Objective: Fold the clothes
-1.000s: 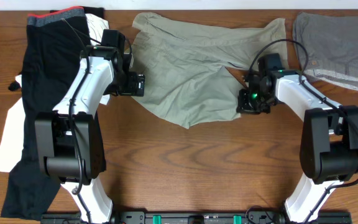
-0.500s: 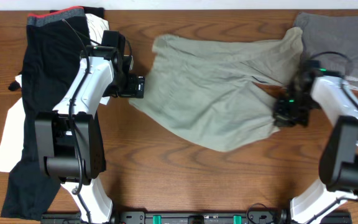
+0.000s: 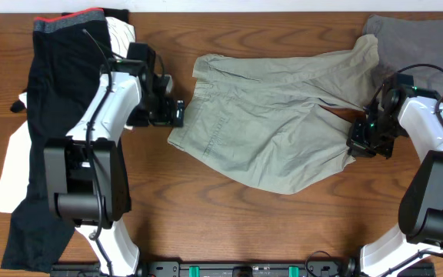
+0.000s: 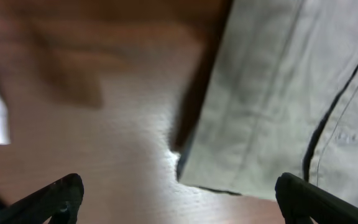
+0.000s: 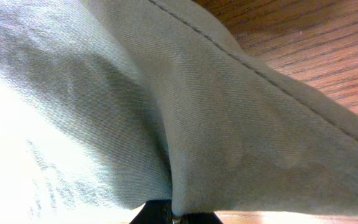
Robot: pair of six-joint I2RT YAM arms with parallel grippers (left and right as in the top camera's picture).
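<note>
The clothes [image 3: 271, 123], light khaki shorts, lie spread and rumpled across the middle of the wooden table. My right gripper [image 3: 354, 146] is shut on the edge of one leg at their right side. In the right wrist view the khaki fabric [image 5: 229, 124] fills the frame and bunches into the closed jaws at the bottom. My left gripper [image 3: 180, 113] stands open at the shorts' left edge, by the waistband. The left wrist view shows its two dark fingertips [image 4: 58, 196] wide apart over bare wood, and the shorts' corner [image 4: 260, 112] lies just ahead of them.
A black garment with a red and grey waistband [image 3: 60, 92] lies along the left side over white cloth [image 3: 14, 173]. A grey folded garment [image 3: 425, 46] sits at the back right, partly under the shorts' right end. Bare wood [image 3: 244, 223] runs along the front.
My right gripper has dragged the shorts to the right, and they have spread out wider. The left gripper stays open and has shifted slightly right, following the shorts' left edge.
</note>
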